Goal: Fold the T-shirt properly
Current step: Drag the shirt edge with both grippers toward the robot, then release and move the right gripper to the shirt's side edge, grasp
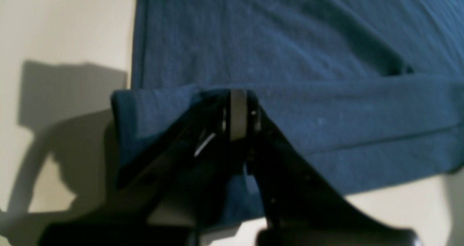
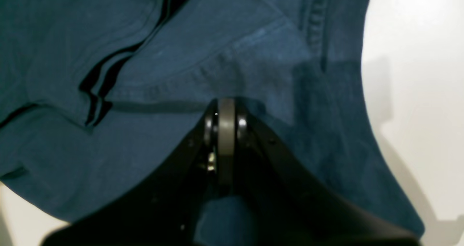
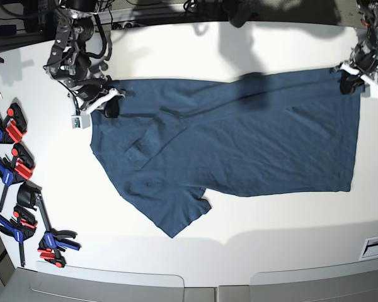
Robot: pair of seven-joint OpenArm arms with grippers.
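With both the left gripper (image 3: 351, 80) and right gripper (image 3: 107, 104) clenched on the far edge of the T-shirt (image 3: 239, 145), you see it spread across the table (image 3: 239, 239), long axis running arm to arm, loose cloth toward you.

red-and-blue clamps (image 3: 16, 189) lie along the white table's (image 3: 290, 220) edge.

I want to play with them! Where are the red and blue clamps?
In the base view, the clamps lie along the table's left edge, left of the T-shirt.
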